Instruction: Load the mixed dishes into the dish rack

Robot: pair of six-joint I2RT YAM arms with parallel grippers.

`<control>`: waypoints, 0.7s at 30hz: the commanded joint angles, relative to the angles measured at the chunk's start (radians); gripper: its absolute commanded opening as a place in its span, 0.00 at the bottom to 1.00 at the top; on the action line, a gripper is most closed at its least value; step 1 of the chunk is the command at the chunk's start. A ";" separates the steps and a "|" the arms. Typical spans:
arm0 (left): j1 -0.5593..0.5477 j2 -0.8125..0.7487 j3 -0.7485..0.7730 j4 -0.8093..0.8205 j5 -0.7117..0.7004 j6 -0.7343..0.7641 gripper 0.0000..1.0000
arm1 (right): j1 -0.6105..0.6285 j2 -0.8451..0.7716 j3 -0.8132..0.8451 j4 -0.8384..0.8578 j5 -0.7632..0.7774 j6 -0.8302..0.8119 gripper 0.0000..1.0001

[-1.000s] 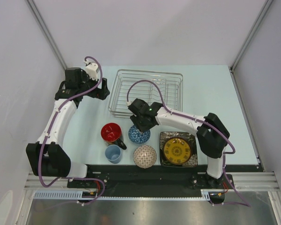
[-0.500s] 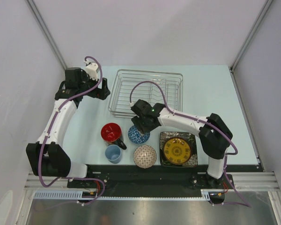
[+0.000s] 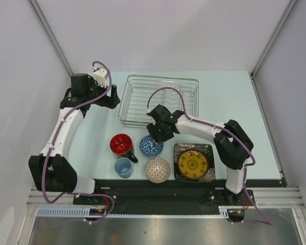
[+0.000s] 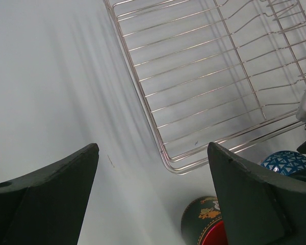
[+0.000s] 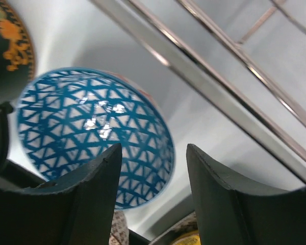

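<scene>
From above we see the dish rack (image 3: 143, 97) standing at the far middle of the table (image 3: 229, 102), with no dish in it. All the dishes sit in front of it, near the arm bases: the skull-print mug (image 3: 121, 144) with its red inside, the light-blue cup (image 3: 123, 167) just in front of the mug, the blue-patterned bowl (image 3: 151, 146), the pinkish-beige bowl (image 3: 157, 170) in front of that, and the yellow plate (image 3: 194, 162) lying on the dark square plate (image 3: 179, 173). The left gripper (image 3: 112, 99) hangs beside the rack's left edge, and the right gripper (image 3: 157, 137) is over the far side of the blue-patterned bowl, close to the rack's near rim. In the left wrist view we find that gripper's fingers (image 4: 46, 199) spread wide with only bare table between them. The rack's corner (image 4: 204, 76) lies ahead, and the mug (image 4: 206, 224) and a bit of the blue bowl (image 4: 285, 162) show at the lower right. In the right wrist view the fingers (image 5: 92, 199) stand apart above the blue-patterned bowl (image 5: 92, 127). Its rim passes between them, but nothing is clamped, and we cannot tell whether they touch it. The rack's wire (image 5: 194, 71) runs just beyond.
</scene>
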 commanded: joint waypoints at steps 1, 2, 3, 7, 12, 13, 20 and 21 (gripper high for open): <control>0.007 -0.005 0.017 0.011 0.025 -0.016 0.93 | -0.006 0.030 -0.015 0.064 -0.116 0.017 0.58; 0.007 -0.005 0.017 0.009 0.022 -0.016 0.93 | -0.005 0.030 -0.015 0.064 -0.116 0.021 0.56; 0.007 -0.007 0.017 0.009 0.021 -0.014 0.93 | -0.002 0.030 -0.015 0.064 -0.112 0.023 0.54; 0.007 -0.005 0.018 0.009 0.018 -0.013 0.93 | 0.021 0.038 -0.025 0.048 -0.049 0.023 0.47; 0.007 -0.011 0.012 0.011 0.017 -0.013 0.93 | 0.051 0.046 -0.056 0.054 0.006 0.033 0.26; 0.007 -0.013 0.011 0.011 0.017 -0.013 0.93 | 0.054 0.044 -0.064 0.058 0.019 0.038 0.22; 0.008 -0.019 0.002 0.009 0.011 -0.010 0.93 | 0.041 -0.026 -0.068 0.057 0.144 0.035 0.00; 0.008 -0.020 -0.001 0.011 0.012 -0.010 0.93 | 0.034 -0.057 -0.067 0.057 0.157 0.033 0.00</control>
